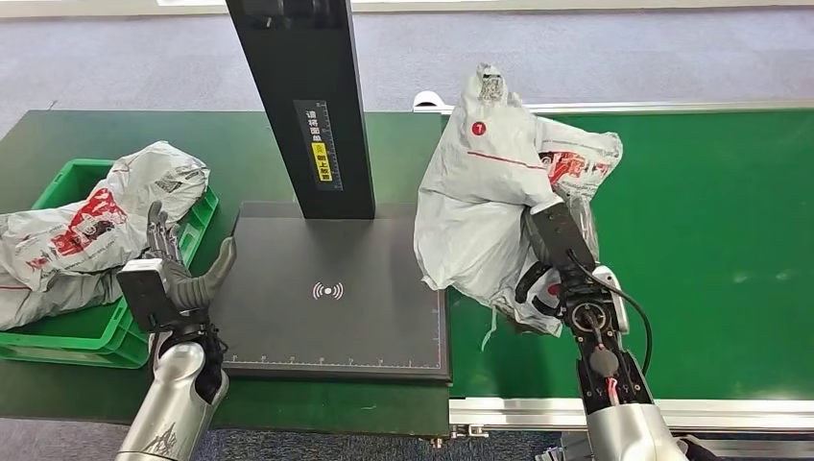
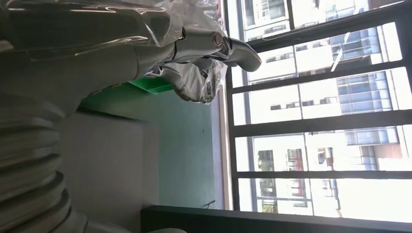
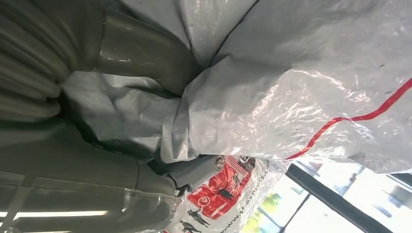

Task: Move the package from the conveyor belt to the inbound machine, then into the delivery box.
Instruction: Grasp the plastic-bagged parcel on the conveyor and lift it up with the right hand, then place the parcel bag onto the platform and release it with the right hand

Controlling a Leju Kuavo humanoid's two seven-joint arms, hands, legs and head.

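The right robot hand (image 1: 555,274) grips the white package (image 1: 485,192) low on its side, holding it bunched and upright just beside the inbound machine's black scan plate (image 1: 336,322), over the edge of the green conveyor belt (image 1: 730,240). To do this step well, carry the package sideways over the plate's wireless mark (image 1: 328,290), keep clear of the black post (image 1: 302,96), and lower it flat before letting go. The left robot hand (image 1: 178,269) waits with fingers spread, holding nothing, between the plate and the green delivery box (image 1: 67,331).
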